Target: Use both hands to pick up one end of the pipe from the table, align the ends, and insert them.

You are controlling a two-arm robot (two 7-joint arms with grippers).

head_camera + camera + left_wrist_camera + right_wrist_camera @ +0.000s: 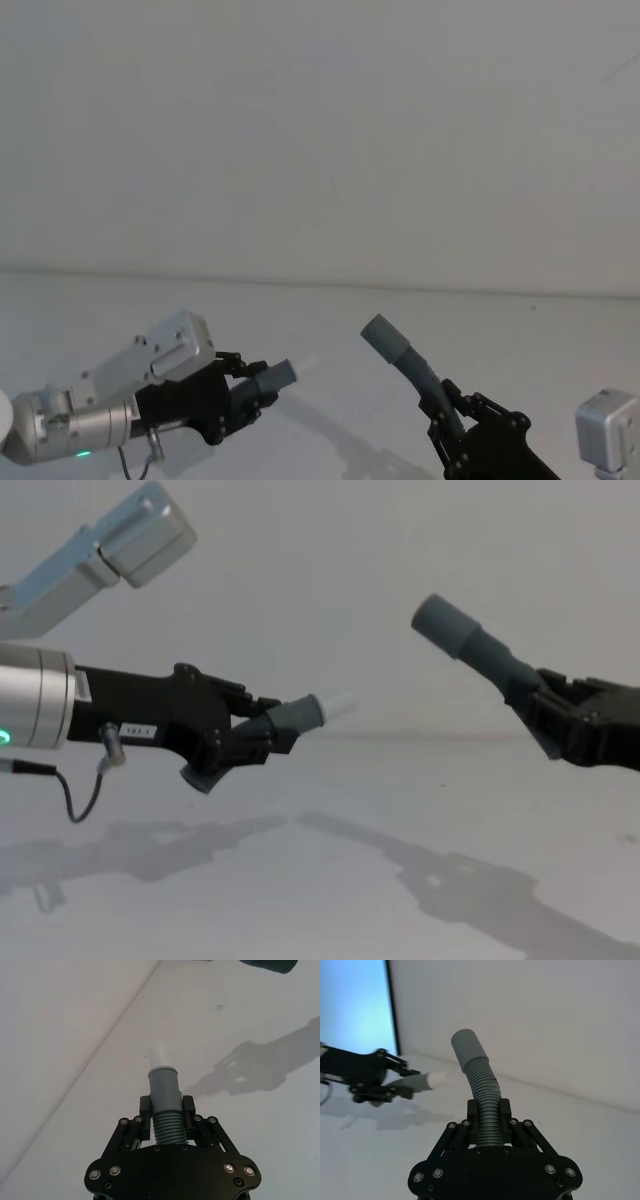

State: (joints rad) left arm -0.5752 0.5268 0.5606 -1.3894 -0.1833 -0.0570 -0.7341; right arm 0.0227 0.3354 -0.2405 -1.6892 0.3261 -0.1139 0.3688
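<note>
Two pipe pieces are held in the air above the worktop (330,790). The left end effector (250,740) is closed on the short piece (292,718), whose white tip (338,704) points toward the right side. The right end effector (540,712) is closed on the ribbed hose (495,660). Its grey cuff (440,625) is higher and apart from the tip.
</note>
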